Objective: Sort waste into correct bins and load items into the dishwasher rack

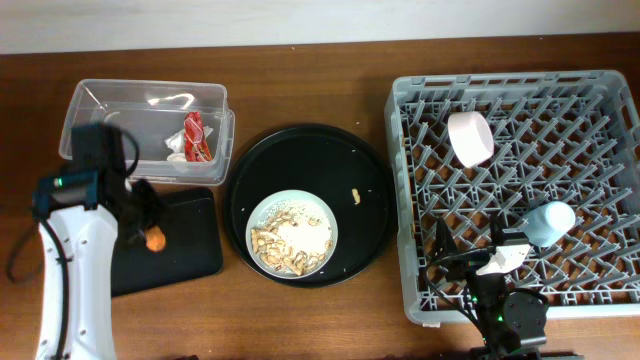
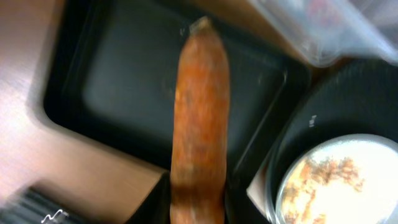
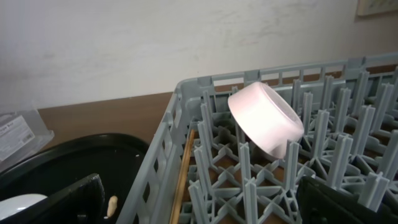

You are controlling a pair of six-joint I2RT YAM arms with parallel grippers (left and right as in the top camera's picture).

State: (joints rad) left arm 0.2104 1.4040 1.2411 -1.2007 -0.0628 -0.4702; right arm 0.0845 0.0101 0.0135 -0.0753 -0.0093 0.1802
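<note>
My left gripper (image 1: pixel 148 225) is shut on the orange carrot-like stick (image 1: pixel 156 239) and holds it over the shallow black rectangular tray (image 1: pixel 190 255). In the left wrist view the stick (image 2: pixel 200 106) points out over that tray (image 2: pixel 124 93). The clear tub (image 1: pixel 100 105) holds the red wrapper (image 1: pixel 196 137) and the white tissue (image 1: pixel 176 147). The pale plate (image 1: pixel 315 215) with beige food scraps (image 1: pixel 280 250) sits on the round black tray. The grey dishwasher rack (image 1: pixel 410 200) holds the white bowl (image 1: pixel 470 138) and the light-blue cup (image 1: pixel 550 222). My right gripper (image 1: pixel 470 256) is open and empty over the rack's front-left corner.
The large round black tray (image 1: pixel 370 170) lies between the bins and the rack, with one loose scrap (image 1: pixel 355 195) on it. A wooden chopstick (image 3: pixel 183 174) lies inside the rack along its left wall, below the bowl (image 3: pixel 266 118).
</note>
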